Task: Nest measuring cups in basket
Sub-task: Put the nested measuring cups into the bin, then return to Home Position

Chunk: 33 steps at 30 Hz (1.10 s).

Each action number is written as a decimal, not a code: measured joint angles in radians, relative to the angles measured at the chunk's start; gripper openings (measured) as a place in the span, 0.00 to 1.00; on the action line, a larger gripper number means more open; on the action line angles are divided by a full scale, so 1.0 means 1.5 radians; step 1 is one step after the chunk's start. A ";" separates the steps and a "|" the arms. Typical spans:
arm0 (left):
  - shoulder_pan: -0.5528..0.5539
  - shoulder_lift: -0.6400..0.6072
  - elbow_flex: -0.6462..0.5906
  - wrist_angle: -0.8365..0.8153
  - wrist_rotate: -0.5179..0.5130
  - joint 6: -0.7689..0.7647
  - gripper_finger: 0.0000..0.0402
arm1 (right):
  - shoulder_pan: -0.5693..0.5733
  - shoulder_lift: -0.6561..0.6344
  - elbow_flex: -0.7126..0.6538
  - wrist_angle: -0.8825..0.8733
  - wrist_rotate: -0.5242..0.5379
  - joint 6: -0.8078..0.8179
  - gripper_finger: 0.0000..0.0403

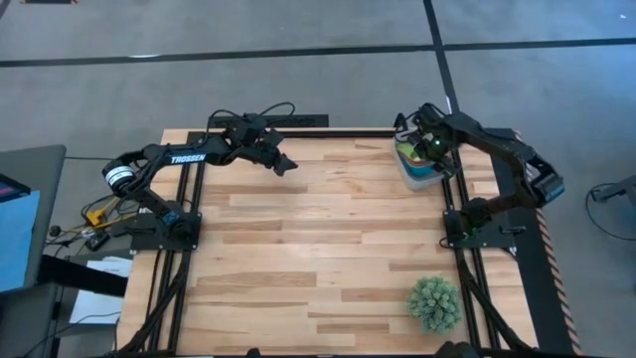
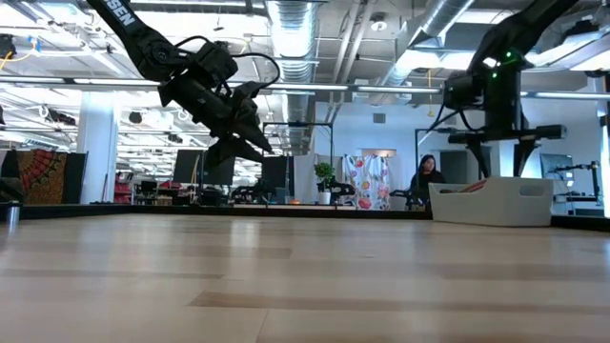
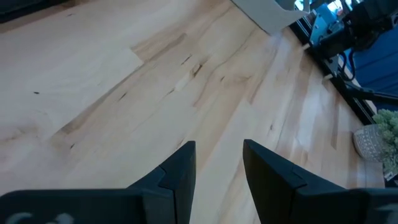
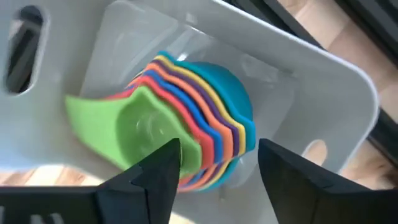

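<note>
The measuring cups [image 4: 186, 118] lie nested in one stack inside the basket [image 4: 298, 81], green innermost and light blue outermost. The stack is tipped on its side on the basket's floor. The basket [image 1: 409, 174] stands at the table's far right. My right gripper [image 4: 217, 168] points down into it, open. Its fingers stand on either side of the stack's coloured rims, and nothing is pinched between them. My left gripper [image 1: 286, 164] hangs open over the far middle of the table [image 3: 155, 74], slanting down, with nothing between its fingers.
A spiky green plant [image 1: 434, 303] stands near the table's front right corner. The black frame rails [image 1: 467, 259] run along both sides of the table. Bare wood [image 1: 318, 249] fills the middle. In the low view, the room and a person show far behind the basket [image 2: 496, 202].
</note>
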 joint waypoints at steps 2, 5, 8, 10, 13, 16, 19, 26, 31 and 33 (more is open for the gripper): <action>0.000 0.000 0.000 0.001 -0.003 -0.003 0.30 | 0.010 -0.017 0.000 -0.001 0.001 -0.011 0.60; 0.000 0.000 0.000 0.003 -0.003 -0.018 0.30 | 0.020 -0.035 0.000 -0.001 0.012 -0.005 0.63; -0.004 0.000 0.000 0.004 -0.003 -0.033 0.30 | 0.022 -0.055 0.000 0.000 0.017 -0.018 0.63; -0.011 -0.001 0.000 0.004 -0.004 -0.044 0.30 | 0.028 -0.074 0.000 0.000 0.017 -0.041 0.63; -0.032 -0.003 0.000 0.008 -0.008 -0.063 0.30 | 0.056 -0.108 0.000 0.002 0.022 -0.072 0.63; -0.060 -0.005 0.000 0.018 -0.009 -0.089 0.30 | 0.093 -0.156 0.000 0.019 0.027 -0.122 0.63; -0.092 -0.019 0.000 0.044 -0.014 -0.122 0.30 | 0.142 -0.211 0.000 0.062 0.029 -0.210 0.63; -0.173 -0.106 0.070 0.030 -0.138 -0.139 0.30 | 0.276 -0.321 0.000 0.190 0.016 -0.431 0.62; -0.286 -0.136 0.134 -0.029 -0.307 -0.101 0.30 | 0.356 -0.365 0.001 0.262 -0.056 -0.531 0.55; -0.339 -0.135 0.144 -0.034 -0.370 -0.105 0.30 | 0.389 -0.375 0.001 0.266 -0.069 -0.563 0.51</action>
